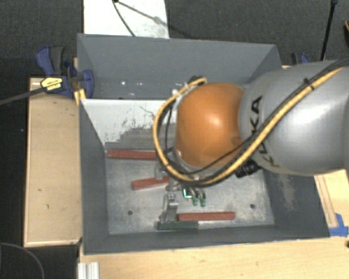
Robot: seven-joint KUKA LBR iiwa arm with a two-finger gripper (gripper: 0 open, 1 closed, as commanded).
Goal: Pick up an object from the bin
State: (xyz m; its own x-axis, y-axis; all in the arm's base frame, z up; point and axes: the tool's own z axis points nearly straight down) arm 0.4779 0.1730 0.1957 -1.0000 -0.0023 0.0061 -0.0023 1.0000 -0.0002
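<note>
The biggest thing we see is the grey arm (302, 121), which comes in from the right and covers a large part of the bin's right half. At its end sits a round orange cover (206, 124), and yellow and black cables (157, 129) run along the arm and make a loop around this cover.

Under the arm is the grey metal bin (96, 173), with sloped walls and a flat, scratched floor. Only few things lie on the floor, well apart from each other and not in a heap.

We count three thin red-brown sticks, all lying nearly level across the view. The upper stick (131, 153) lies at the far left of the floor, near the foot of the back wall, and its right end goes under the cables. The middle stick (150, 183) is a little nearer and is slightly tilted; its right end is also hidden by the robot. The lower stick (206, 216) lies near the front wall, right of the centre.

Just left of the lower stick, against the front edge of the floor, lies a dark green flat piece (177, 226). The gripper (170, 214) hangs under the orange cover and points down at the left part of this piece. If it touches the piece, we cannot tell, and we also cannot tell if the gripper is open or closed.
</note>
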